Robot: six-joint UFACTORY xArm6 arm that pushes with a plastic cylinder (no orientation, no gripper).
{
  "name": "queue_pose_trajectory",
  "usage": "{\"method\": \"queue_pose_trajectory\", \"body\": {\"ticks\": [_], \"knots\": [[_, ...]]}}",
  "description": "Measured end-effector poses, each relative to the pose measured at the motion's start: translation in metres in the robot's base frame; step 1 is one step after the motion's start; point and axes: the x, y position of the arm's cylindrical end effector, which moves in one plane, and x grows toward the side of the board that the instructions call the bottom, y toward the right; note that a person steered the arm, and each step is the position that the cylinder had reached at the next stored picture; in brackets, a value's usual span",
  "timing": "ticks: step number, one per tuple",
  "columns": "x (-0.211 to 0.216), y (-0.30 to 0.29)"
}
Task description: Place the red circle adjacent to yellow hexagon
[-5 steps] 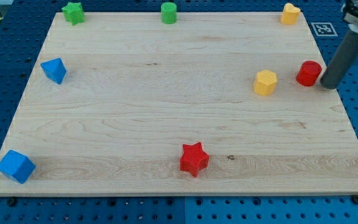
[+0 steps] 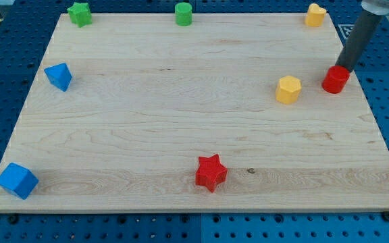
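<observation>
My tip [image 2: 346,68] is only a plain dark rod, so it has nothing to open or close and it holds nothing; it stands at the upper right edge of the red circle [image 2: 335,79], touching it or almost touching, I cannot tell which. The red circle lies near the right edge of the wooden board [image 2: 181,135], and the yellow hexagon [image 2: 288,89] is to its left and a little lower in the view, near but clearly apart, with bare wood between them. So the way from my tip through the red circle points mostly down the view and only a little left, which is not the way to the yellow hexagon; I judge a push from the circle's right side can bring the two together, and nothing stands in that gap. Other blocks are well apart: a yellow block [image 2: 315,14] at the top right corner, a green cylinder [image 2: 183,13] and a green star [image 2: 80,13] along the top, a blue block [image 2: 59,76] at the left, a blue cube [image 2: 17,180] at the bottom left, and a red star [image 2: 211,172] at the bottom.
</observation>
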Motion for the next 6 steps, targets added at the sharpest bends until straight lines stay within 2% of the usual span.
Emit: {"method": "queue_pose_trajectory", "body": {"ticks": [4, 5, 6], "knots": [[0.035, -0.037], [0.036, -0.042], [0.014, -0.036]]}}
